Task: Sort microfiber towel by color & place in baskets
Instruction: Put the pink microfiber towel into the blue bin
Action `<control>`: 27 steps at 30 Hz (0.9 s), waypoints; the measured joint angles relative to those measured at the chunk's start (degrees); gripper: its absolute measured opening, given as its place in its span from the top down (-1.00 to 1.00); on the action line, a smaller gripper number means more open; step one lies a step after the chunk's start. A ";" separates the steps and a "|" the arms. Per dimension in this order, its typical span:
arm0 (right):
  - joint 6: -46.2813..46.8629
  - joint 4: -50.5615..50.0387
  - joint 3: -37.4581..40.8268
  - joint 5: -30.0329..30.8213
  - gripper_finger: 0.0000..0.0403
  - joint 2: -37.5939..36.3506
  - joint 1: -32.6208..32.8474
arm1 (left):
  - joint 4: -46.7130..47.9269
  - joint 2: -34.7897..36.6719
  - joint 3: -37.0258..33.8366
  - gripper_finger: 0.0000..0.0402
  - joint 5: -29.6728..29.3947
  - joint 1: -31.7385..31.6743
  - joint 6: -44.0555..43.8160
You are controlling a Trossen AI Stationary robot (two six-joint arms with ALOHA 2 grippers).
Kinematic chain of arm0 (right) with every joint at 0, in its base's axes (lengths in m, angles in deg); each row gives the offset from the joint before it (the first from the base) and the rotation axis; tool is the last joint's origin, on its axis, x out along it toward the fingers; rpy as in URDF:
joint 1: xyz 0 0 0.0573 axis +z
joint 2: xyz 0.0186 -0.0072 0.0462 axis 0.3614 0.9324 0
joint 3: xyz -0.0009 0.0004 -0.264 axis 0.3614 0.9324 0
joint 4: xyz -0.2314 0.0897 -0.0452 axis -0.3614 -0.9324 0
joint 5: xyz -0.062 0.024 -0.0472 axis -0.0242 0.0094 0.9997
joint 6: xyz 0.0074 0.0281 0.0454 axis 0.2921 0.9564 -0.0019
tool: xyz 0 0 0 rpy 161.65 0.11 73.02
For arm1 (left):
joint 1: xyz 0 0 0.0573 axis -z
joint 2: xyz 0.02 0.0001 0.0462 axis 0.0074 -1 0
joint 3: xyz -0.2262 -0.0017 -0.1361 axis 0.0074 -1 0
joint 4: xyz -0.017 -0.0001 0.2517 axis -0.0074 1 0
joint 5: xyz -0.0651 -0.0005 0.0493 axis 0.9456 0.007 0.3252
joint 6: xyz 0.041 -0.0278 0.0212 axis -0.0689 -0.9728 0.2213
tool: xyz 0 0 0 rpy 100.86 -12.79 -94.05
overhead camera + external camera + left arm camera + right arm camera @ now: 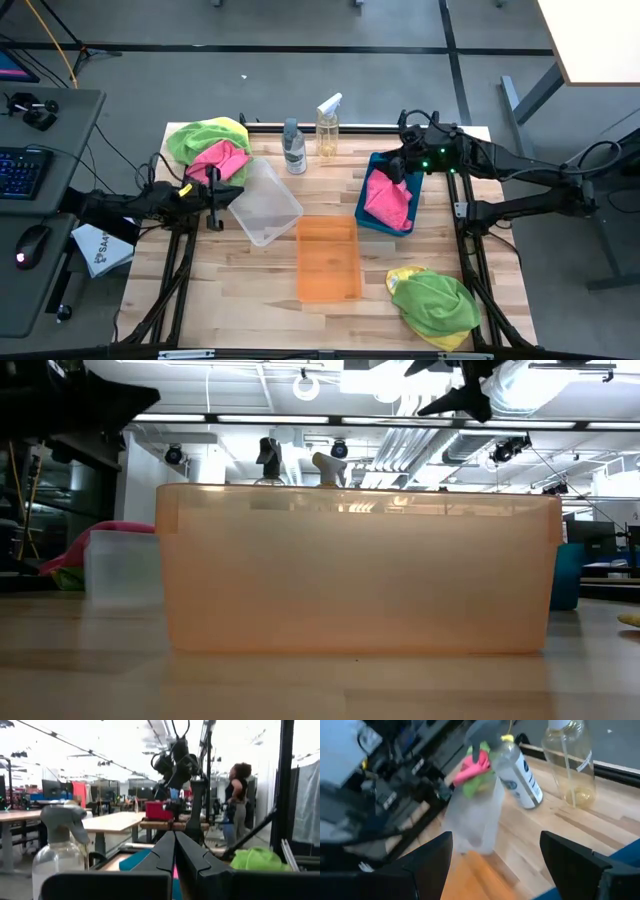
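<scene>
A pile of lime green, pink and yellow towels (210, 148) lies at the table's far left. One pink towel (388, 200) lies inside the teal basket (372, 215) on the right. A green towel on a yellow one (435, 302) rests at the near right corner. The clear basket (265, 203) stands skewed beside the pile, and the orange basket (328, 258) sits in the middle. My left gripper (214, 192) hovers shut just near of the pile, its shut fingers (175, 851) pointing right. My right gripper (402, 165) hangs open (495, 865) over the teal basket's far end.
Two bottles, one grey-capped (293, 147) and one yellowish spray bottle (327, 128), stand at the far edge between the arms. Bare wood lies left of the orange basket and along the near edge. A person (239, 802) stands in the room beyond the table.
</scene>
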 joint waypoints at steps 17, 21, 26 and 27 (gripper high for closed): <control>10.20 1.26 0.02 8.47 -0.47 3.00 -0.07 | 39.98 -25.68 40.82 1.00 -18.93 -10.95 -32.11; 7.74 1.30 0.02 7.99 -0.47 4.45 -0.07 | 69.14 -36.49 54.44 1.00 -17.01 -18.80 -40.19; 4.28 0.65 0.03 6.64 -0.47 5.25 -0.07 | 84.60 -44.69 58.20 1.00 -6.83 -27.19 -40.25; 3.68 0.50 0.04 6.26 -0.47 5.25 -0.07 | 85.52 -45.79 57.88 1.00 -4.90 -28.64 -39.70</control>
